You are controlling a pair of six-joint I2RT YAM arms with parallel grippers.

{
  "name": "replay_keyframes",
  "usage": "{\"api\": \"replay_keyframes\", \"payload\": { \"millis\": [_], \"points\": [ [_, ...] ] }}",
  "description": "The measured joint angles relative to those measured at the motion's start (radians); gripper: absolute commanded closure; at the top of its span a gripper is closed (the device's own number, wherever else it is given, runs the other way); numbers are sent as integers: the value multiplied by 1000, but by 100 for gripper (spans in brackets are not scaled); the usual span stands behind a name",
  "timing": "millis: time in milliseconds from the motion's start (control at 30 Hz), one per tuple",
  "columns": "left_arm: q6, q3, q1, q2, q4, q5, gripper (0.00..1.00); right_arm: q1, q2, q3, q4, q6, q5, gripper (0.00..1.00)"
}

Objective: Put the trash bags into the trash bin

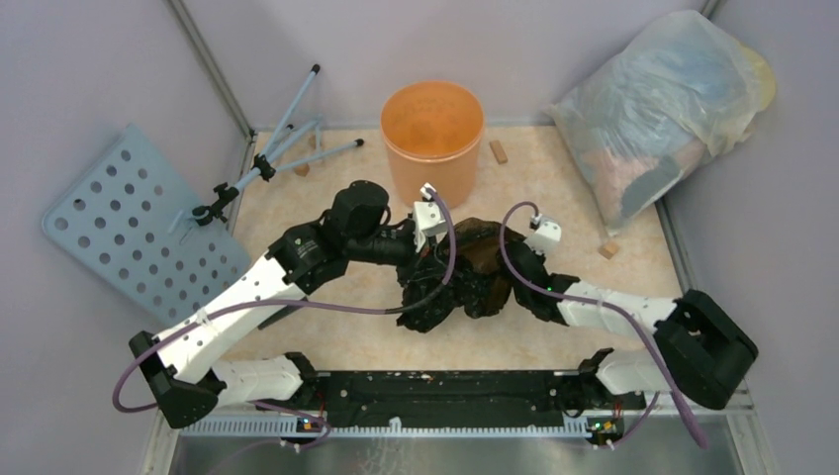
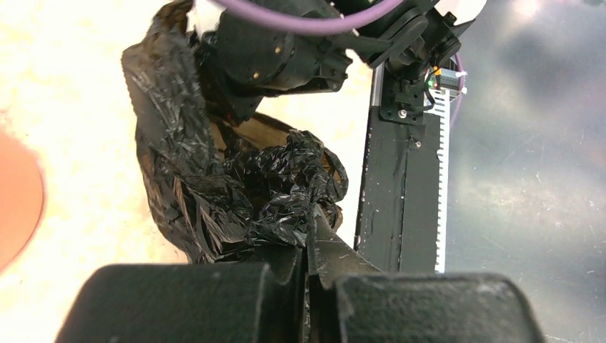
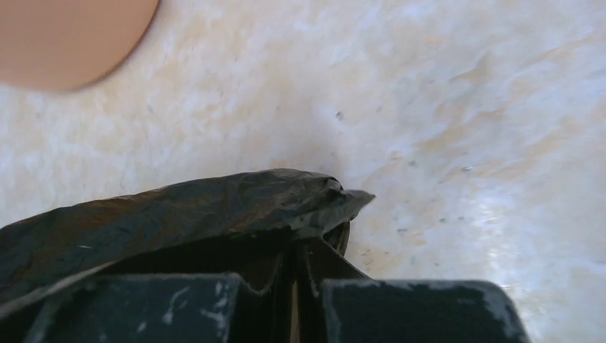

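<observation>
The trash bag (image 1: 467, 282), thin, glossy black and crumpled, hangs bunched between my two grippers at mid-table. My left gripper (image 1: 433, 269) is shut on its left side. In the left wrist view the crinkled trash bag (image 2: 214, 193) is pinched in the left gripper (image 2: 312, 232). My right gripper (image 1: 503, 265) is shut on the right side. In the right wrist view a fold of the trash bag (image 3: 179, 211) drapes over the right gripper (image 3: 300, 250). The trash bin (image 1: 432, 129), a round orange bucket, stands upright behind the bag; its wall shows as trash bin (image 2: 14, 200) and trash bin (image 3: 71, 36).
A big translucent stuffed bag (image 1: 658, 109) leans in the back right corner. A perforated grey-blue panel (image 1: 129, 228) and a folded tripod (image 1: 267, 158) lie at the left. Small wooden blocks (image 1: 498, 150) sit by the bucket. A black rail (image 1: 445, 391) runs along the near edge.
</observation>
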Motion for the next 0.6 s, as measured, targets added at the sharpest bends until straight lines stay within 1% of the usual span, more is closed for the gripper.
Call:
{"api": "replay_keyframes", "payload": {
  "millis": [67, 133, 167, 233, 267, 333, 467, 533, 600],
  "points": [
    [0, 11, 0, -3, -6, -5, 100, -9, -58, -3, -43, 12, 47, 100],
    [0, 17, 0, -4, -9, -6, 100, -16, -138, -24, -40, -18, 58, 100],
    [0, 18, 0, -5, -10, -6, 100, -17, -177, -39, -32, -45, 52, 97],
    [0, 18, 0, -4, -14, -6, 100, -19, -266, -82, 12, -130, 0, 72],
    [1, 18, 0, -3, -17, -7, 100, -19, -317, -108, 44, -186, -49, 62],
    [5, 18, 0, 1, -18, -10, 100, -19, -412, -146, 81, -280, -134, 51],
    [21, 18, 0, 24, -19, -34, 100, -19, -552, -161, 98, -425, -273, 38],
    [31, 18, 0, 46, -20, -60, 100, -19, -597, -161, 92, -475, -326, 35],
    [37, 18, 0, 68, -20, -87, 100, -19, -635, -161, 77, -520, -377, 34]
  ]
}}
